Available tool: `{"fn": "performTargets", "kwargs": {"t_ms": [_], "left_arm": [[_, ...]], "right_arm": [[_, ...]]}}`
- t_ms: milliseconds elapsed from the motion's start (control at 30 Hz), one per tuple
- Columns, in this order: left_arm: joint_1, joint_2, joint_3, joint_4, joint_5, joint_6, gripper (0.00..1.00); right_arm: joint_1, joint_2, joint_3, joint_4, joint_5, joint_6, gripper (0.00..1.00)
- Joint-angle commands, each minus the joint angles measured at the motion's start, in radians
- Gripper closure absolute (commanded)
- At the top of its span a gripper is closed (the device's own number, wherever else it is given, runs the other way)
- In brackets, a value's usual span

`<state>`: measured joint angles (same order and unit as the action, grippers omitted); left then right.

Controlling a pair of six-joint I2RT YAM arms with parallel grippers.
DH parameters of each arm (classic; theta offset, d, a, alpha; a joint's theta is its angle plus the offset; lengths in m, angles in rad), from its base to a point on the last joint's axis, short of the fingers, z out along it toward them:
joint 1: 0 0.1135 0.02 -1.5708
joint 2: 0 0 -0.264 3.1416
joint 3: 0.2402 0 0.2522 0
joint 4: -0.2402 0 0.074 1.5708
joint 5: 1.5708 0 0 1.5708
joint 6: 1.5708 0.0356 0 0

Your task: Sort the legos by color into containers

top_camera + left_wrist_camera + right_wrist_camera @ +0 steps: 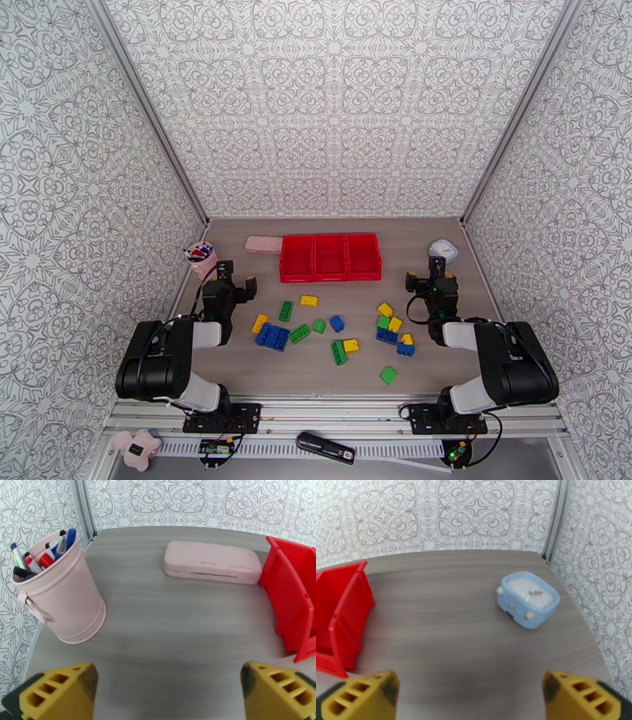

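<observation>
The left gripper (pixel 168 677) and the right gripper (pixel 472 685) stand wide, empty. The legos (pixel 272 337) lie on the surface (pixel 300 375), outside the containers (pixel 330 276).

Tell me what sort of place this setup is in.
Probably a robot test booth, not a home. Patterned wall panels box in a small grey table. The left arm and right arm are bolted to a metal rail. The legos and red containers look like props.

A free strip is left between legos (pixel 272 337) and red containers (pixel 329 275); far left is blocked by a pen cup (pixel 201 256).
</observation>
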<state>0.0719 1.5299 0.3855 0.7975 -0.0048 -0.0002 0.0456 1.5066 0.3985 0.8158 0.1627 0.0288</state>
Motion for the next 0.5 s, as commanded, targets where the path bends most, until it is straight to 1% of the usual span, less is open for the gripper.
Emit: {"fn": "performTargets", "kwargs": {"t_ms": [0, 467], "left_arm": [[0.000, -0.001, 0.021, 0.011, -0.001, -0.003, 0.00], [0.000, -0.001, 0.021, 0.011, -0.003, -0.004, 0.00]], "right_arm": [[-0.004, 0.004, -0.003, 0.016, -0.002, 0.006, 0.00], [-0.004, 0.004, -0.005, 0.019, -0.002, 0.006, 0.00]]}}
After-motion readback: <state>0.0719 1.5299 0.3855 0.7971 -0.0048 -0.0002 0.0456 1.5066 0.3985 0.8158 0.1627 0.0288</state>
